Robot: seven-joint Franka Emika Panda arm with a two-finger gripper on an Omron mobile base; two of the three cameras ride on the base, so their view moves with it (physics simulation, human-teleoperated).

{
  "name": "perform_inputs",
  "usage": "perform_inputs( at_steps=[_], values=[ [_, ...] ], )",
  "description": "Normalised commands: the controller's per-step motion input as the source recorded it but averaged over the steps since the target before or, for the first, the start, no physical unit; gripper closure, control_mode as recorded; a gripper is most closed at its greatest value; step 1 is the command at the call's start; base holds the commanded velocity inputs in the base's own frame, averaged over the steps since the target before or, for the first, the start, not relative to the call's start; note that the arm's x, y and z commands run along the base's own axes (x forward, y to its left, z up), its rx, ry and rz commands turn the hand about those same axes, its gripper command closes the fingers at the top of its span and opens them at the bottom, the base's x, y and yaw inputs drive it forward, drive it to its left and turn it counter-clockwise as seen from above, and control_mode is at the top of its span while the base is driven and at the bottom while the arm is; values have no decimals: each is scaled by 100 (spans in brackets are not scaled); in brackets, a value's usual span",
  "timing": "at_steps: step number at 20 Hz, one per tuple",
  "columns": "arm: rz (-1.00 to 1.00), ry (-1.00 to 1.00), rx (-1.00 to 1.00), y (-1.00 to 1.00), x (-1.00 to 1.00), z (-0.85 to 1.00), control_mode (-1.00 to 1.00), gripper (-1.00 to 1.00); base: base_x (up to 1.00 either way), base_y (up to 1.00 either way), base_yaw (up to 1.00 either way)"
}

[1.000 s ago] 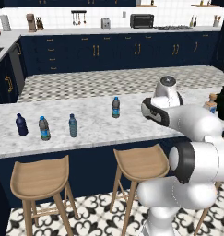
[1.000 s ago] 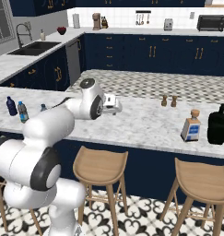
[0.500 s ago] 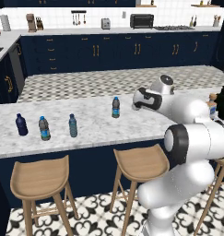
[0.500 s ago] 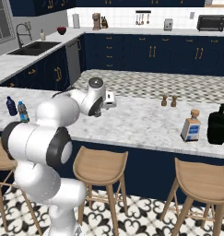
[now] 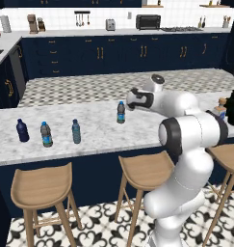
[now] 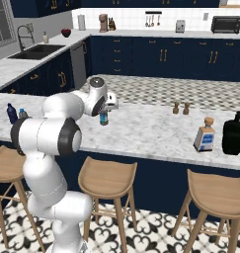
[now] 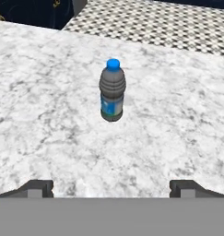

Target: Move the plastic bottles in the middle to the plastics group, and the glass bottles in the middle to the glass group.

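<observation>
A clear-greyish water bottle with a blue cap stands upright in the middle of the marble counter. My gripper hovers open just right of and above it, with nothing between the fingers. At the left end stand the navy bottle, a second water bottle and the teal bottle. On the right end, the pale bottle with a brown stopper stands beside the squat black bottle.
Two small wooden shakers stand on the counter's far side, right of the middle. Wooden stools line the counter's front. Bare marble lies between the middle bottle and both groups.
The arm has swung toward the counter's middle, bringing the hand close to the middle water bottle. The jaws stayed open. No bottle has moved.
</observation>
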Motion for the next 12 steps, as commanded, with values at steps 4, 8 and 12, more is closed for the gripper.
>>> perform_inputs(
  at_steps=[4, 8, 12],
  values=[
    [-4, 13, 0, 27, 39, 0, -100, -100, 0, 0, 0],
    [-2, 1, 0, 30, 33, -4, -100, -100, 0, 0, 0],
    [0, 0, 0, 13, 28, -9, -100, -100, 0, 0, 0]
  ],
)
